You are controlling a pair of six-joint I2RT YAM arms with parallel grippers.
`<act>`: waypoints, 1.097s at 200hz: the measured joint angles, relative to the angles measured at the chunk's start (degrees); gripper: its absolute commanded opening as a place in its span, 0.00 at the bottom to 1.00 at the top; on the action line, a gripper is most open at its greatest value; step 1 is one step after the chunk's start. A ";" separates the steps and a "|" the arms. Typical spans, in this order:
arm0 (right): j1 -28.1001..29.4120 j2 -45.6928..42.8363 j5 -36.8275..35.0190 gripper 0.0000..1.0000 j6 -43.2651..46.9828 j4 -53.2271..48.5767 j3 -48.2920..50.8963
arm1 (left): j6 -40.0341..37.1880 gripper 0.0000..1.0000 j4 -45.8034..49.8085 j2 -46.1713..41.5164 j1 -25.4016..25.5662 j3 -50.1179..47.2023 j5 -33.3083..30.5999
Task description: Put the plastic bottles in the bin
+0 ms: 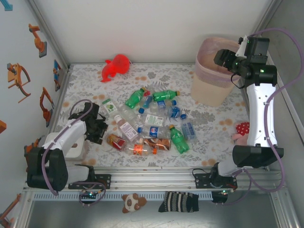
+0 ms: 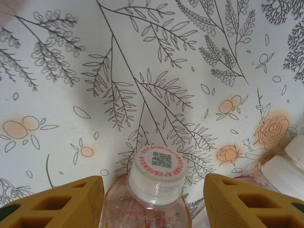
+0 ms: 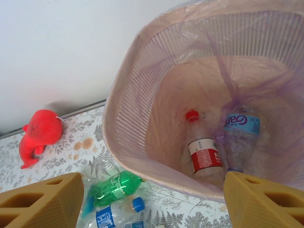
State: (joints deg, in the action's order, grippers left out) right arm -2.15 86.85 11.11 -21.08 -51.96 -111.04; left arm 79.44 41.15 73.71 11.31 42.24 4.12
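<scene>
A: Left gripper sat half open astride a white-capped bottle, gripping nothing, with a gap beside one finger.

B: Right gripper hung wide open and empty over the bin, two bottles inside. Other bottles lay heaped mid-table.

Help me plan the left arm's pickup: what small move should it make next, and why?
Probably close the left gripper on the white-capped bottle. Its neck sits between the open yellow fingers, with a gap showing beside one finger, so it does not look gripped yet.
</scene>
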 measured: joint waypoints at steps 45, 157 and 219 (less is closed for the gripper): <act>0.00 0.00 -0.02 0.77 0.02 0.00 0.00 | -0.55 0.54 -0.83 4.63 0.68 1.57 0.04; 0.00 0.00 -0.09 0.77 0.04 0.15 0.35 | -1.70 0.46 -2.40 9.79 0.83 3.26 0.20; 0.00 -0.24 -0.11 0.76 0.07 0.37 0.76 | -2.38 0.37 -1.44 9.31 1.05 4.28 -0.70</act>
State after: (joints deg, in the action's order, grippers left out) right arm -2.15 86.61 11.00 -21.02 -51.59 -110.28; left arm 77.06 39.70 83.02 12.36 46.52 3.42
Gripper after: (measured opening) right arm 0.765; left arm 0.376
